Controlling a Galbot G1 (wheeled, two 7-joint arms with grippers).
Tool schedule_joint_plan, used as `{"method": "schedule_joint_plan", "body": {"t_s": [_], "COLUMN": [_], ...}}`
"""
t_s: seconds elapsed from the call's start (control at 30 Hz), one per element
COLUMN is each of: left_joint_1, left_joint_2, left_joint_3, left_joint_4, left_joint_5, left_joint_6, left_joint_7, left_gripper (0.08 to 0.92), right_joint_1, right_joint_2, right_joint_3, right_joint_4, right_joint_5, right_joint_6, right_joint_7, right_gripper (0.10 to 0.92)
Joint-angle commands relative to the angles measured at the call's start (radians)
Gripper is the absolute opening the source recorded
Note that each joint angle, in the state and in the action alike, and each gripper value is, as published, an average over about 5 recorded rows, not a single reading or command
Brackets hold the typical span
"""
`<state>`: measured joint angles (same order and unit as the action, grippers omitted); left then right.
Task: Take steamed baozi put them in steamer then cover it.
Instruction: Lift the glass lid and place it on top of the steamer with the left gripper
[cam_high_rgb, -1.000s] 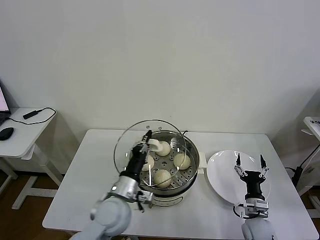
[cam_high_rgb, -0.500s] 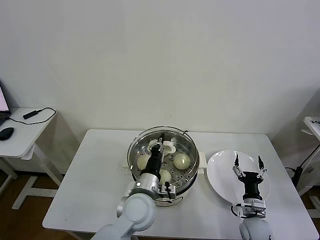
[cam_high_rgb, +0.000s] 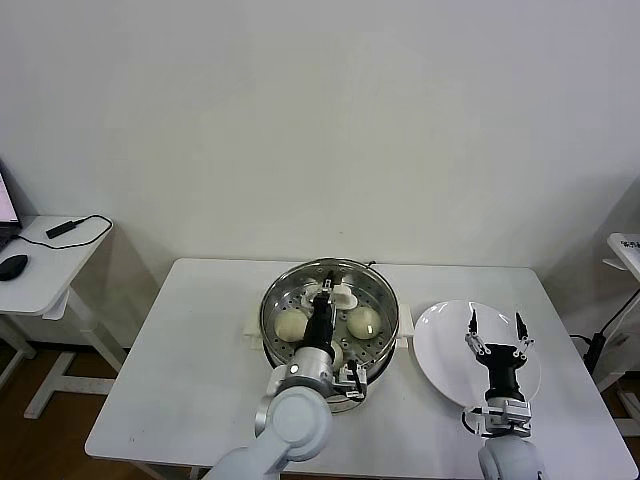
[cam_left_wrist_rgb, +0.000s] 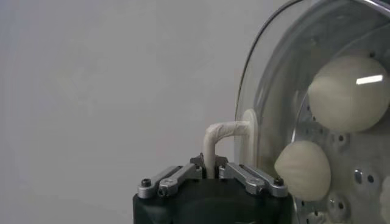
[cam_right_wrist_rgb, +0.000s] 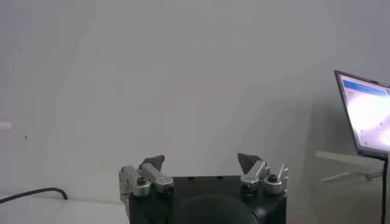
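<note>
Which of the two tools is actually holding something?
The left tool, over the steamer, is shut on the cover handle. The right tool hangs open over the white plate.

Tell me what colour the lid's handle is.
Cream-white; the cover's handle shows best in the left wrist view, clamped in the left gripper.

head view overhead, wrist views close, level

One steamer (cam_high_rgb: 375, 345), one glass lid (cam_high_rgb: 380, 300), one white plate (cam_high_rgb: 445, 340). Three buns show clearly through the lid; a fourth cannot be confirmed.
</note>
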<state>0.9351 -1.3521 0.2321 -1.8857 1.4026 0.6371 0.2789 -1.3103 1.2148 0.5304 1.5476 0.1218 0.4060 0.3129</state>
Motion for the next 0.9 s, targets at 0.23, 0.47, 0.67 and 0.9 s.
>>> {"method": "schedule_joint_plan", "body": {"t_s": [0.23, 0.47, 0.67, 0.9], "left_joint_1": [-0.003, -0.002, 0.001, 0.010], "left_joint_2": [-0.024, -0.030, -0.024, -0.021], "left_joint_3": [0.008, 0.004, 0.000, 0.003], "left_joint_4": [0.051, 0.057, 0.053, 0.039], "left_joint_5": [0.112, 0.121, 0.120, 0.113], "left_joint_6": [-0.020, -0.024, -0.026, -0.027], "left_joint_7": [0.009, 0.025, 0.038, 0.051], "left_gripper": [0.191, 0.191, 0.191, 0.191], "right_joint_1": [0.002, 0.008, 0.011, 0.014], "right_joint_2": [0.000, 0.003, 0.003, 0.007], "right_joint_3": [0.001, -0.001, -0.003, -0.004], "right_joint_4": [-0.003, -0.009, -0.012, -0.016], "right_joint_5": [0.000, 0.000, -0.001, -0.005], "right_joint_6": [0.000, 0.001, 0.002, 0.003], "right_joint_7": [0.000, -0.001, -0.002, -0.002], "right_gripper": [0.823, 0.823, 0.823, 0.823]}}
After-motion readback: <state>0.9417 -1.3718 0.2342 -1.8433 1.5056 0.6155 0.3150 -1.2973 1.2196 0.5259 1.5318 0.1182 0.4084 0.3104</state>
